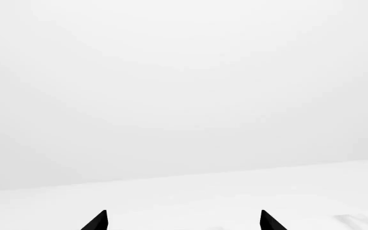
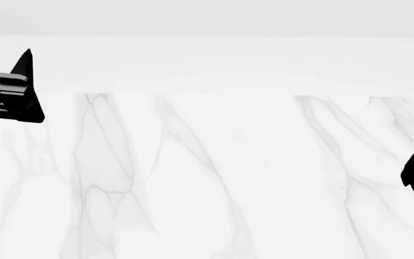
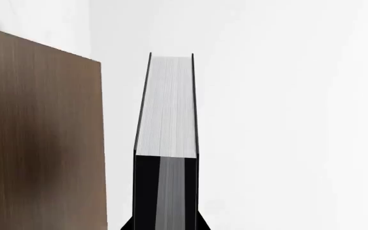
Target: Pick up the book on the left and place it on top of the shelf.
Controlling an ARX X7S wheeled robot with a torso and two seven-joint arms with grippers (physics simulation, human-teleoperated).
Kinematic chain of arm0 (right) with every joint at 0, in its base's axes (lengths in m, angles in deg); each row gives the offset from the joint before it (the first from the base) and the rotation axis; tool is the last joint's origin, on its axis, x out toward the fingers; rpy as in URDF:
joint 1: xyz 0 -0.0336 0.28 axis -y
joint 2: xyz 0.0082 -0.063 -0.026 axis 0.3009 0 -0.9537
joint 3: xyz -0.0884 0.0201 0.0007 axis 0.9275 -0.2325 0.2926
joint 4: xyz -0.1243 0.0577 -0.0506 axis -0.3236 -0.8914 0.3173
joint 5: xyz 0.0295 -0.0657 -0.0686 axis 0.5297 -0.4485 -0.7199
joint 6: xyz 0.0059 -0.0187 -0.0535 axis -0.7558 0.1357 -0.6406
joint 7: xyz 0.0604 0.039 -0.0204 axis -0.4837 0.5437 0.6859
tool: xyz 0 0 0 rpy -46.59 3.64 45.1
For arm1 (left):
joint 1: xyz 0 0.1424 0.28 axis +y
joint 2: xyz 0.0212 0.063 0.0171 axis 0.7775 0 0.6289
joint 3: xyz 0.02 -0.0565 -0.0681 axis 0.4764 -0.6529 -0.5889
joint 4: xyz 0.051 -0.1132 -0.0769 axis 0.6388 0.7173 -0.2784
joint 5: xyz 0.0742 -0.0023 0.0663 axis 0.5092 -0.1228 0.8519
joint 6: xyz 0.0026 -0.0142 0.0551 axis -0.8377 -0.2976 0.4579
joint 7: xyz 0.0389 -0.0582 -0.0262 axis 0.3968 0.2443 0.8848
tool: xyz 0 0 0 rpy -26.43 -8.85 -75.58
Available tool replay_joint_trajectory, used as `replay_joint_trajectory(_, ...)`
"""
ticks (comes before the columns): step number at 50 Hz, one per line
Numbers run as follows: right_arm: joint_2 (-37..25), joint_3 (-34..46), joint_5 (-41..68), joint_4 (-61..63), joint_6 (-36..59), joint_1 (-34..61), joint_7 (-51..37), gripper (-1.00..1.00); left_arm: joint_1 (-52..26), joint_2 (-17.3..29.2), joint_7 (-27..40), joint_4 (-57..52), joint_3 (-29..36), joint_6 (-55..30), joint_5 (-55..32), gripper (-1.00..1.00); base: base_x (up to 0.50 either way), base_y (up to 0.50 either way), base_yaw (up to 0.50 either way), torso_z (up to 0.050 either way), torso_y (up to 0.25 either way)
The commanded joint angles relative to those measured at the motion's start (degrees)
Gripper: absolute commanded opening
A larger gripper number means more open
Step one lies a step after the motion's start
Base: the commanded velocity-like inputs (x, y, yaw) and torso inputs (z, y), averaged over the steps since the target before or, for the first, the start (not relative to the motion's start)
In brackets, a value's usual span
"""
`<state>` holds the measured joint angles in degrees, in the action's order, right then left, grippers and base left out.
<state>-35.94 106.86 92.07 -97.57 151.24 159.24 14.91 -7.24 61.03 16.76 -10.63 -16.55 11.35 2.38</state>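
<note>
Pinching the book (image 3: 166, 110) edge-on so it can go onto the shelf (image 3: 40, 134) beside it, right gripper (image 3: 165, 211) is clamped w/ pages outward (left gripper (image 1: 182, 221) agape, empty, near desk (image 2: 207, 178) left edge).

The head view looks forward and down over a white marbled bench (image 2: 207, 178), its far edge crossing high in the picture and an arm at each side margin. The left wrist view looks out past the tips of the left claw (image 1: 182, 221) along that same bench toward blank white background. The right wrist view sits close behind the book (image 3: 166, 110), facing its white page edges, the brown shelf (image 3: 40, 134) just beside.
</note>
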Motion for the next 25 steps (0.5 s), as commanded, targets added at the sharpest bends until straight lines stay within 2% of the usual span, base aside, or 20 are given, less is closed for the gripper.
replay_joint_trajectory(1,-2.23,5.88,-6.68,-0.06,5.21,-1.28,-1.87,-1.00,-0.23,0.14,0.23,-0.19,0.16,-0.24,-0.25,1.00,0.00,0.00,0.00,0.000,0.000)
replay_joint_trajectory(4,-3.02,7.77,-7.13,-0.06,7.83,-2.00,-1.68,-1.00,-0.07,0.20,0.22,-0.23,-0.04,-0.19,-0.42,1.00,0.00,0.00,0.00,0.000,0.000)
replay_joint_trajectory(11,-3.20,5.55,-6.40,-0.06,7.08,-2.93,-3.47,-1.00,0.07,0.38,0.35,-0.41,-0.32,-0.23,-0.66,1.00,0.00,0.00,0.00,0.000,0.001)
replay_joint_trajectory(18,-2.35,-7.02,-4.78,-0.06,3.24,-4.82,-8.60,-1.00,0.34,0.47,0.42,-0.36,-0.25,-0.06,-0.73,1.00,0.00,0.00,0.00,0.001,0.000)
replay_joint_trajectory(25,-2.87,-12.15,-5.94,-0.06,2.61,-6.25,-11.15,-1.00,0.53,0.73,0.62,-0.67,-0.48,-0.34,-0.96,1.00,0.00,0.00,0.00,0.000,0.001)
